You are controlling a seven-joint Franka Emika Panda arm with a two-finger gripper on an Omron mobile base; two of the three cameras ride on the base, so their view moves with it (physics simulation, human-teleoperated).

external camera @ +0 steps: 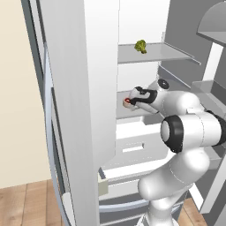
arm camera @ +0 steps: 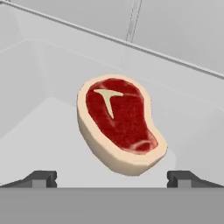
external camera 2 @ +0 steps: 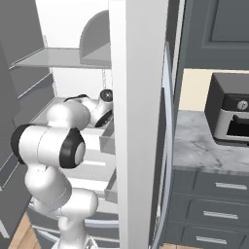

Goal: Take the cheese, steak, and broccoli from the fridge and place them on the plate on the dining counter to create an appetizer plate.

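Steak on fridge shelf, fingers spread before it

Steak (arm camera: 120, 124) lies flat on a white interior shelf (arm camera: 52, 131) of the fridge (external camera: 79, 110), red face up, pale fat rim all round. The fingers (arm camera: 41, 178) stand wide apart, one tip on each side of the steak, not touching it. Nothing is held. Broccoli (external camera: 141, 46) sits on the shelf above, well apart from the hand. A dark countertop oven (external camera 2: 228, 114) stands on the bench (external camera 2: 199, 146) beside the fridge.
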